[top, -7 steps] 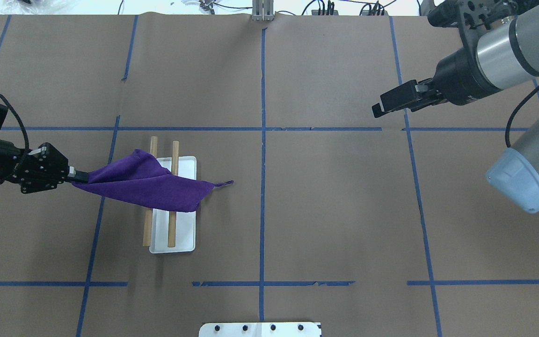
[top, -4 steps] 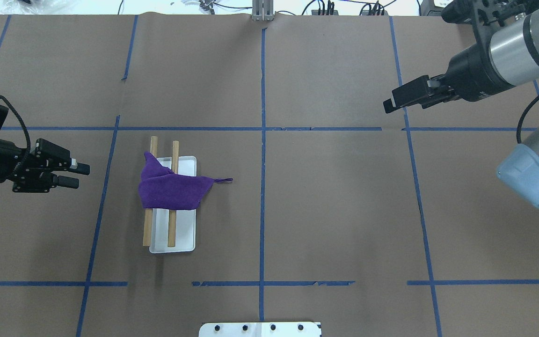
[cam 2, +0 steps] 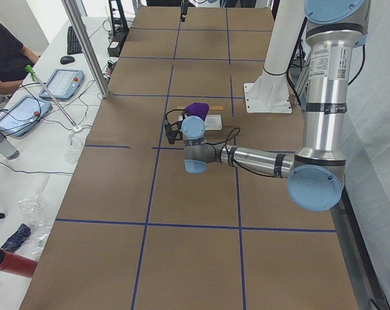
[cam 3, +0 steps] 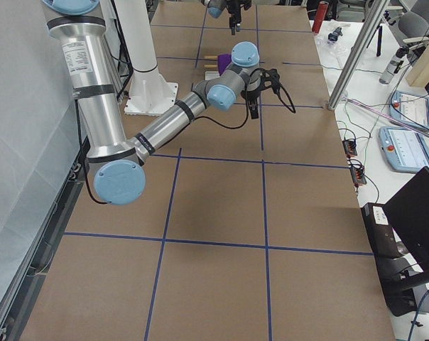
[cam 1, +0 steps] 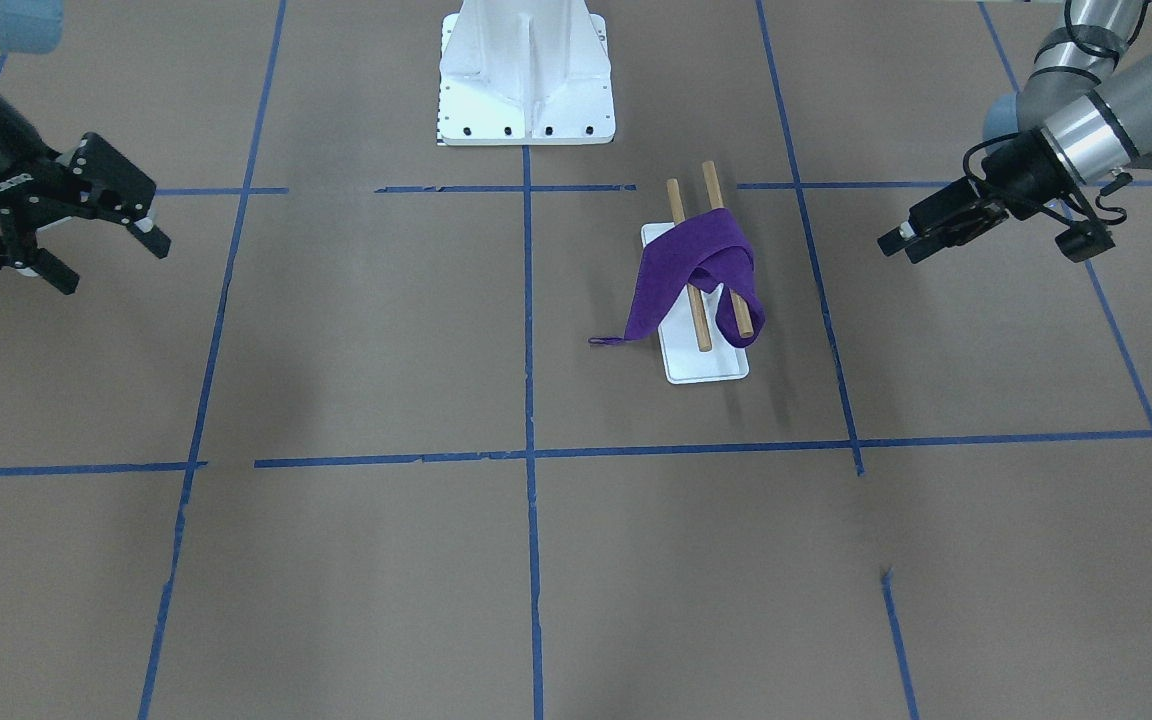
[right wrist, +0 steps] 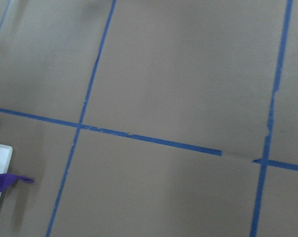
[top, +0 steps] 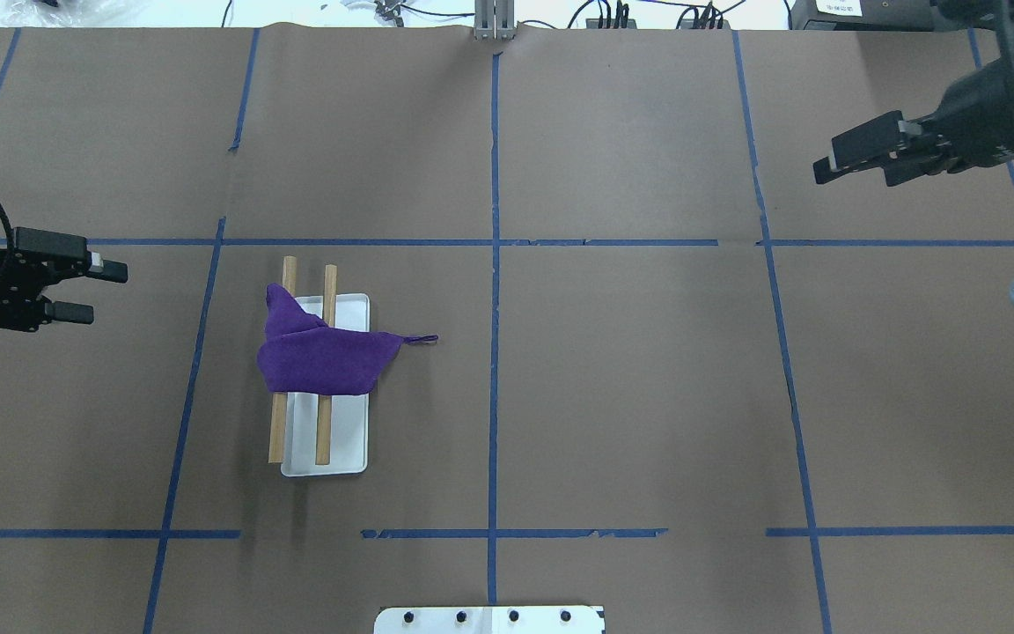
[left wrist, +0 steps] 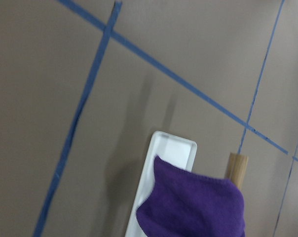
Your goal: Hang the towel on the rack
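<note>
The purple towel (top: 318, 357) hangs over both wooden dowels of the rack (top: 349, 440), with its small loop pointing toward the table's middle. It also shows in the front view (cam 1: 696, 265), draped across the rack (cam 1: 706, 365), and in the left wrist view (left wrist: 193, 207). My left gripper (top: 98, 289) is open and empty, well to the left of the rack. My right gripper (top: 841, 167) is open and empty at the far right; its spread fingers show in the front view (cam 1: 114, 264).
Blue tape lines cross the brown paper table cover. The white bolted robot pedestal (cam 1: 526, 80) stands at the robot's edge of the table (top: 489, 619). Cables lie along the far edge.
My left gripper let go of the towel and pulled back to the left. The towel dropped and settled over the dowels. My right arm drew back to the right.
</note>
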Action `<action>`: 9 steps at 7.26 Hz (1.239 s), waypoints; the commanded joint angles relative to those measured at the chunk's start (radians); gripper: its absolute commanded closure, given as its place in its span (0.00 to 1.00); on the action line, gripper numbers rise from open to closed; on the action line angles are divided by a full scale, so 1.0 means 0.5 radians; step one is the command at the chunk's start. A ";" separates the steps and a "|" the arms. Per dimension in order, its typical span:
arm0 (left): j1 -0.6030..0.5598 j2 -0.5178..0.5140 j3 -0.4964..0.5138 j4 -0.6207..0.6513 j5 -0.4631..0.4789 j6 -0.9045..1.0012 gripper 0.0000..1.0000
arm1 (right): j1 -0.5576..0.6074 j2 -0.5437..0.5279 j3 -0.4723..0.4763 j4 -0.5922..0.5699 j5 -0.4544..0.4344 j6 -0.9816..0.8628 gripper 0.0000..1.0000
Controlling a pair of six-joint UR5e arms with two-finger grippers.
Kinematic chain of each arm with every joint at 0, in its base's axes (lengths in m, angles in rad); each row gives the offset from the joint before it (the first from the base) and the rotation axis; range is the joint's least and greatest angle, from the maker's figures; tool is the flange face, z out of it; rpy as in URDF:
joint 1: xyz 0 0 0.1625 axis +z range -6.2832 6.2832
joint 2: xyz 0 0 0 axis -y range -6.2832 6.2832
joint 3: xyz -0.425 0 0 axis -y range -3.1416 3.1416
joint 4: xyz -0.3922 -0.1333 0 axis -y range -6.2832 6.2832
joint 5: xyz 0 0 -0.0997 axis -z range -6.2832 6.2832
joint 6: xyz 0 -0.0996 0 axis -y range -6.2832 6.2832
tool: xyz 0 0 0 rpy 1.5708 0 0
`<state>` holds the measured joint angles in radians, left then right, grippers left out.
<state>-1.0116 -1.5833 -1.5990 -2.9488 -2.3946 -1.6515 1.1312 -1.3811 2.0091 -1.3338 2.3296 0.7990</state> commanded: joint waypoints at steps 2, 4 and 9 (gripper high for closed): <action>-0.313 0.077 0.292 0.132 0.037 1.164 0.00 | 0.353 -0.229 -0.409 -0.011 0.016 -0.686 0.00; -0.540 0.129 0.277 0.524 0.238 1.949 0.00 | 0.635 -0.241 -0.618 -0.208 0.001 -1.325 0.00; -1.050 0.108 -0.007 2.143 0.427 3.442 0.00 | 0.787 -0.235 -0.705 -0.792 -0.110 -2.024 0.00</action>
<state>-1.5056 -1.5230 -1.5408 -2.1691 -2.1883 -0.0570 1.5174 -1.4982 1.6682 -1.6868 2.2714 -0.1912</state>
